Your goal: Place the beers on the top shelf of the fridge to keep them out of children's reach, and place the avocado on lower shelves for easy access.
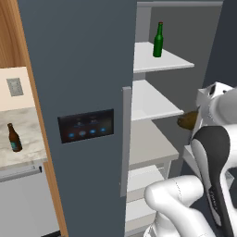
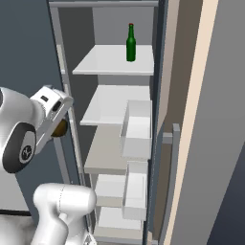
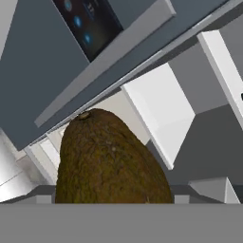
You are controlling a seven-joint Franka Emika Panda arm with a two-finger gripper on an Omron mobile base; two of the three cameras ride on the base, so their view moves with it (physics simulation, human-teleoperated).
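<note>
Avocado (image 3: 111, 159) step in hand: pincer clamped on it, poised before open fridge (image 1: 74, 69), about level with second shelf from top. Next: reach in, set down, release. Brown beer (image 1: 14, 137) waiting on counter (image 1: 25, 125).

You see a plain green bottle (image 1: 158, 40) on the white top shelf (image 1: 171, 61). The fridge (image 1: 78, 69) is dark blue-grey, its handle (image 1: 125, 139) grey, its panel (image 1: 86, 125) black with blue lights. The lower shelves (image 2: 112, 107) read white, one duller beige-grey. The avocado (image 3: 111, 159) is olive-brown, finely speckled. The second bottle (image 1: 14, 137) is brown with a teal label, on a marbled beige counter (image 1: 25, 148). Cabinet edge (image 1: 11, 28): wood-grain orange-brown.
</note>
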